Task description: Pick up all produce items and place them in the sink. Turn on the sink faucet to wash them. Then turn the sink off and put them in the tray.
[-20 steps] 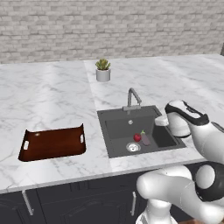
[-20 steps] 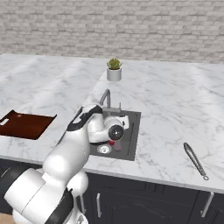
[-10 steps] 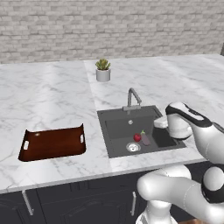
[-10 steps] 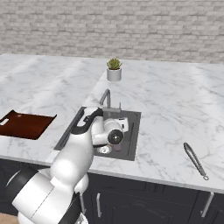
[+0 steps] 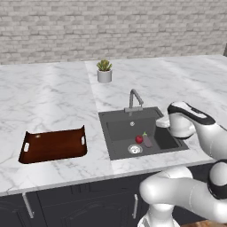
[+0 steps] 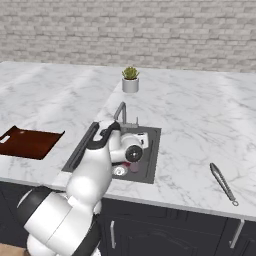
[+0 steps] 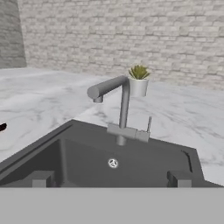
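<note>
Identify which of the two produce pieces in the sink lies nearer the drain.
The round red fruit, just beside the silver drain; the purple vegetable lies farther right of it.

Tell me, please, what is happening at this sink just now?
A white robot arm is working at the sink. Both produce items, a round red fruit and a purple vegetable, already lie in the basin near the drain. The arm's hand is over the right part of the sink, its open pincer holding nothing and facing the faucet. No water can be seen running. The wooden tray sits on the counter to the left with nothing in it.
</note>
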